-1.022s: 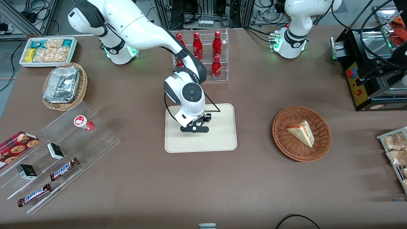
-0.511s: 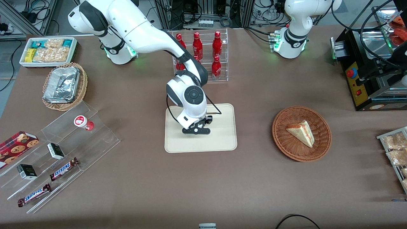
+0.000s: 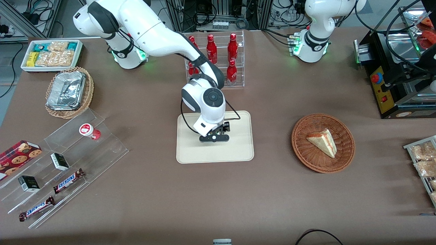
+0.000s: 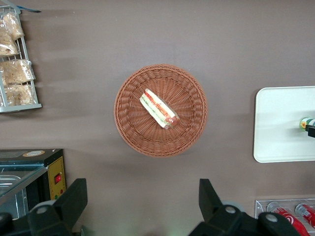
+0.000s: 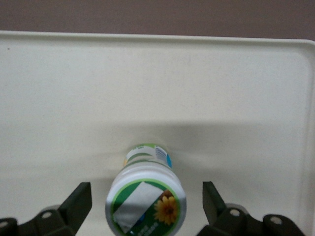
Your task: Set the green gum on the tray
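Note:
The green gum [image 5: 146,202], a small white bottle with a green-and-white lid and a flower on it, stands upright on the cream tray [image 5: 157,88]. My right gripper [image 5: 146,191] is open and straddles the bottle, with a dark finger [image 5: 78,202] on each side and a gap between each finger and the lid. In the front view the gripper [image 3: 214,137] hangs low over the middle of the tray [image 3: 190,149] and hides the bottle. The left wrist view shows the gum [image 4: 305,123] on the tray [image 4: 280,123].
A clear rack of red bottles [image 3: 218,58] stands just past the tray, farther from the front camera. A wicker basket [image 3: 301,129] with a sandwich lies toward the parked arm's end. The acrylic stepped stand [image 3: 102,143] holds a red-lidded bottle [image 3: 89,131] and snack bars.
The gripper has shifted a little across the tray toward the parked arm's end, staying low over it.

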